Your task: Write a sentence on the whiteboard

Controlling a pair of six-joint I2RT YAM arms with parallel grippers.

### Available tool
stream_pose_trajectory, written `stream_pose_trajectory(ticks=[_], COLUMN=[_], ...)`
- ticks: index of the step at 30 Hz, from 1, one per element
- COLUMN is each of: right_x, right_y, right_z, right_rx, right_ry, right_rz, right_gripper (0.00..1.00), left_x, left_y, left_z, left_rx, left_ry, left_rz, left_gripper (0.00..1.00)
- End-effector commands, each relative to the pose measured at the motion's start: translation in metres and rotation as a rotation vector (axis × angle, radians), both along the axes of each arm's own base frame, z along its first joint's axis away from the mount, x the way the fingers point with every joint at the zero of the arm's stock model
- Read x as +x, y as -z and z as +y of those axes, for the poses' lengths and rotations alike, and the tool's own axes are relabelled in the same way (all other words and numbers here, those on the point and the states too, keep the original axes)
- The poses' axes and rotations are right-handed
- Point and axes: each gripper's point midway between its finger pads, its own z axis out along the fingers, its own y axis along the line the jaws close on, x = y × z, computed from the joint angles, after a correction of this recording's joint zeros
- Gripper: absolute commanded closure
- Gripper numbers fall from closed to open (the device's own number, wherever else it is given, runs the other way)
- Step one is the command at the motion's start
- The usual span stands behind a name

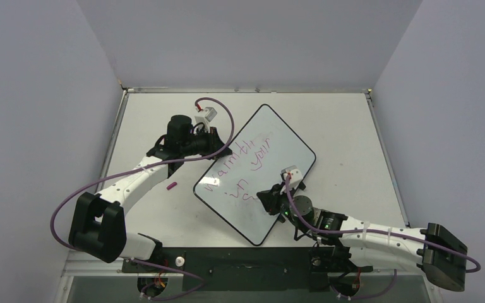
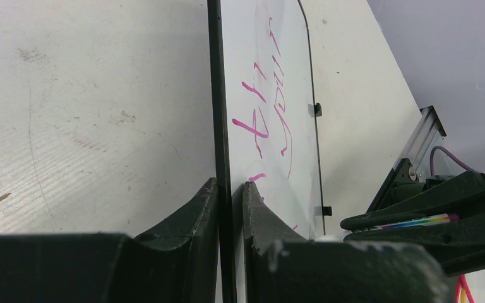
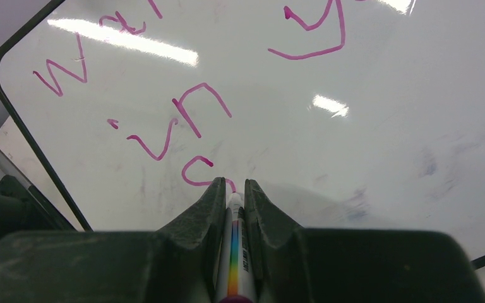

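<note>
The whiteboard [image 1: 284,142] lies at an angle in the middle of the table, with a black rim. The sentence [image 1: 243,161] is in pink marker and reads "Warmth", "in your", then one curved stroke on a third line. My left gripper [image 1: 223,144] is shut on the board's far-left rim; in the left wrist view the fingers [image 2: 230,186] pinch the rim [image 2: 215,95]. My right gripper [image 1: 263,197] is shut on a white rainbow-striped marker [image 3: 235,252]. Its tip touches the board [image 3: 366,158] at the end of the newest curved stroke [image 3: 196,173], between the right gripper's fingers [image 3: 234,184].
A small pink marker cap [image 1: 172,185] lies on the off-white tabletop [image 1: 347,126] left of the board. Grey walls enclose the table on three sides. Faint purple smudges [image 3: 426,164] mark the board's lower part. An aluminium rail [image 2: 426,126] runs along the table edge.
</note>
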Motion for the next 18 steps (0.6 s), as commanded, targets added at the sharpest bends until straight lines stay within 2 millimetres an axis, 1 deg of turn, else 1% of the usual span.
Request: stream_pose_trajectory(ticks=[1,7,10,12,14,17,18], right_x=[-0.017,-0.028,-0.03,-0.029,-0.026,-0.022,-0.021], right_y=[0.028,0.025,0.022,0.016,0.005,-0.025,-0.036], right_z=[-0.004,0.012,0.02,0.027,0.033,0.044,0.044], right_rx=[-0.103,-0.086,-0.081,-0.068,-0.045,0.019,0.04], right_ry=[-0.073,-0.155,-0.179,-0.187,-0.189,-0.193,-0.192], right_rz=[0.05,0.046,0.039,0.032,0.015,-0.03,-0.047], right_gripper=[1.0,1.0,1.0,1.0,1.0,1.0,1.0], left_x=[0.019,0.019,0.019,0.019,0.019,0.019,0.019], left_y=[-0.022,-0.021,-0.022,-0.022,-0.023,-0.023,-0.023], left_z=[0.009,0.008,0.008,0.008,0.008,0.008,0.007], left_rx=[0.027,0.027,0.026,0.024,0.023,0.021,0.021], left_ry=[-0.038,-0.037,-0.036,-0.036,-0.036,-0.034,-0.033], left_rz=[-0.164,-0.162,-0.164,-0.165,-0.165,-0.165,-0.164], left_gripper=[1.0,1.0,1.0,1.0,1.0,1.0,1.0])
